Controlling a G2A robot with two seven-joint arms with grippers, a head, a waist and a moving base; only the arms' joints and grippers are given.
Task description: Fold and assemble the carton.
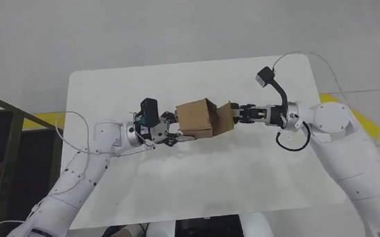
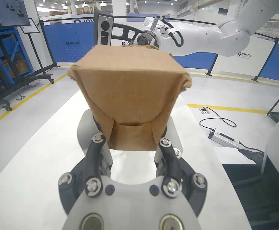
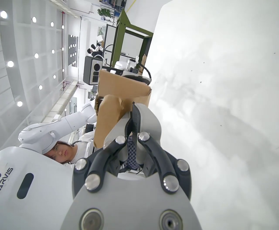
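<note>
Holding the carton [image 1: 194, 118] at both ends so that an end flap can be folded

Top view: the carton lies directly between the left pincer [image 1: 169, 132] and the right pincer [image 1: 238, 115], each touching one end over the table [image 1: 252, 175], likely so one steadies while the other works; the flap [image 1: 224, 119] stands ajar on the right pincer's side; left wrist view: the left pincer [image 2: 130, 130] is partly open, its fingers pressed against either side of the carton's [image 2: 130, 87] tapered near end, which fills the gap between them, a bracing grip by the look of it; right wrist view: the right pincer [image 3: 131, 111] is almost fully closed, nipping the edge of the flap [image 3: 106, 122] just ahead of its fingertips, with the carton [image 3: 122, 87] beyond, probably to swing that flap inward.
</note>
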